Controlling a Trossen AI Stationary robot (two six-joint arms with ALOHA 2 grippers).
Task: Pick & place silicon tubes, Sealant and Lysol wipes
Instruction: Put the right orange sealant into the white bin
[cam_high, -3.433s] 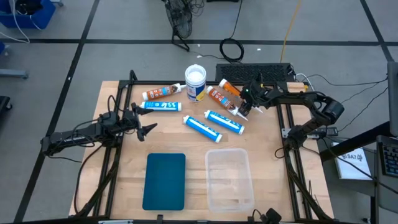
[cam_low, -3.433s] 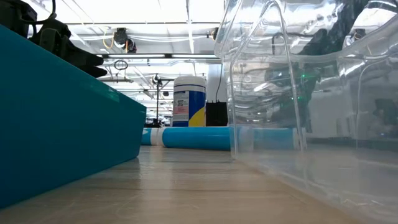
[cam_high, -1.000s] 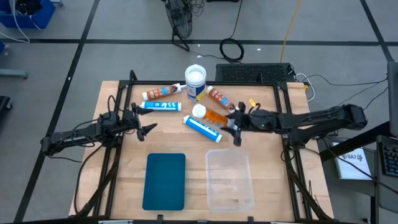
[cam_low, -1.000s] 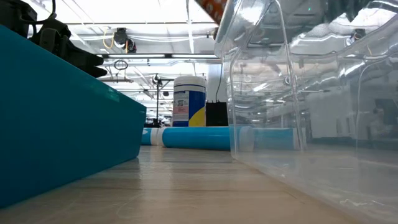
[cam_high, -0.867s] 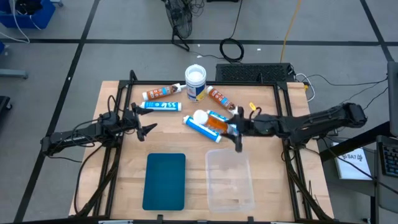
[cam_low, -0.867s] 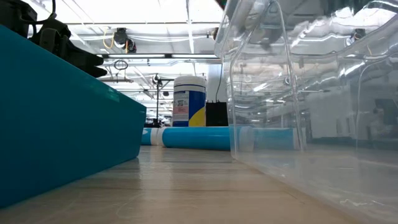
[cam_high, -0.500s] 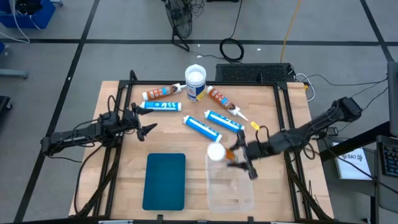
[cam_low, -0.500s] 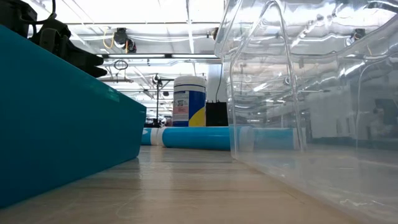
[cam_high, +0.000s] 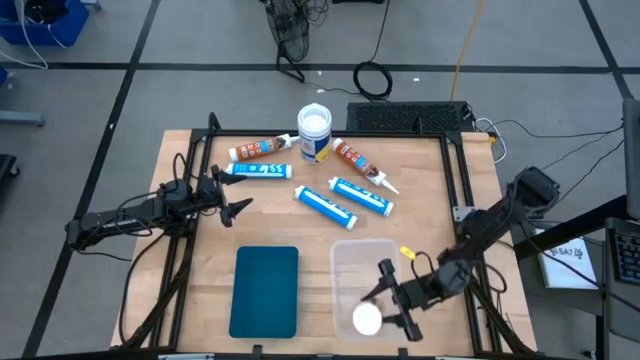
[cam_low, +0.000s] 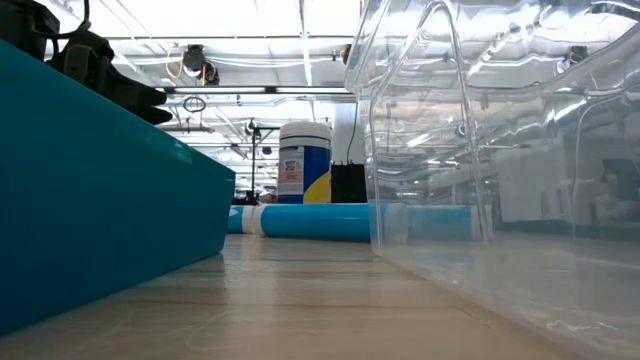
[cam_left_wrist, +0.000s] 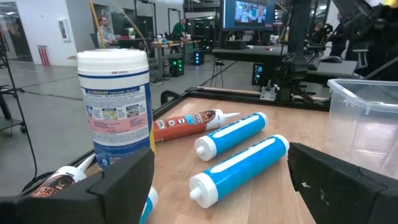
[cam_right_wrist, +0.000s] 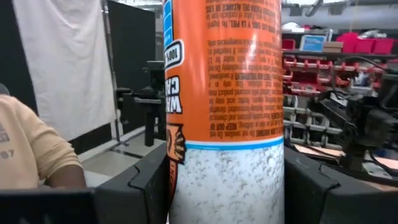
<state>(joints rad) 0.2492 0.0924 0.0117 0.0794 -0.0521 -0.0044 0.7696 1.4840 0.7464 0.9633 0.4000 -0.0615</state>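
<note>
My right gripper (cam_high: 396, 298) is shut on an orange sealant tube (cam_right_wrist: 225, 81) and hovers over the near part of the clear container (cam_high: 352, 262). The tube's round white end (cam_high: 367, 319) faces the high camera. The Lysol wipes canister (cam_high: 314, 131) stands upright at the far side. Around it, lying on their sides, are two brown-orange tubes (cam_high: 260, 149) (cam_high: 357, 160) and three blue silicon tubes (cam_high: 258, 171) (cam_high: 325, 205) (cam_high: 362, 195). My left gripper (cam_high: 236, 207) waits open at the left, level, pointing at the tubes (cam_left_wrist: 239, 163). My right gripper pinches the orange tube's body (cam_right_wrist: 225, 186) between its two fingers (cam_right_wrist: 143, 183), which lie across the tube on opposite sides. The hold sits where the orange label meets the white speckled band. The tube is lifted clear, above the clear container.
A teal bin (cam_high: 265, 290) sits at the near edge, left of the clear container. Black frame rails (cam_high: 455, 190) run along both sides of the table. A person's beige sleeve (cam_right_wrist: 31, 152) shows beyond the table in the right wrist view.
My right gripper has swung from the middle of the table, above the blue tubes, toward the near edge and now hovers over the clear container. It turned as it went. The orange tube travelled with it, clear of the table.
</note>
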